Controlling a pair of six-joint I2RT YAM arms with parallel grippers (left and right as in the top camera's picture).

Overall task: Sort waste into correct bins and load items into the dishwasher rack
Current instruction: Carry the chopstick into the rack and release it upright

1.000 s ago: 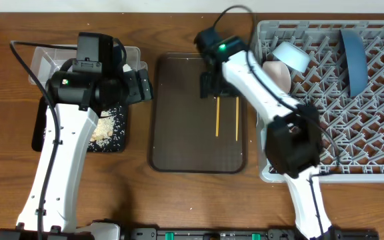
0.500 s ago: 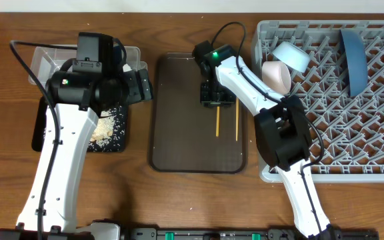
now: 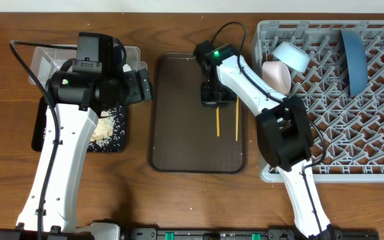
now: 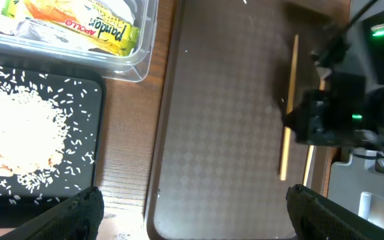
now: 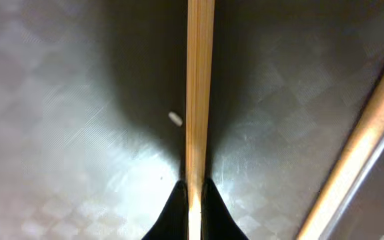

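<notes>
Two thin wooden chopsticks lie on the dark brown serving tray (image 3: 179, 133). My right gripper (image 3: 213, 95) is down at the middle of the left chopstick (image 3: 217, 123) and shut on it. In the right wrist view the fingertips of that gripper (image 5: 193, 200) pinch this chopstick (image 5: 200, 80), and the other chopstick (image 5: 359, 153) lies free at the right. My left gripper (image 4: 195, 217) hangs wide open, holding nothing, above the tray's left edge. The dishwasher rack (image 3: 352, 133) holds a pale blue bowl (image 3: 292, 55), a white bowl (image 3: 279, 75) and a dark blue plate (image 3: 355, 60).
A clear tub (image 4: 145, 60) at the far left holds a yellow-green snack wrapper (image 4: 92, 23). Beside it, a black tray (image 4: 89, 93) carries a heap of rice (image 4: 19, 133). Bare wood runs along the table's front.
My right gripper has come down onto the middle of the left chopstick and its jaws have shut on it. The left arm has not moved.
</notes>
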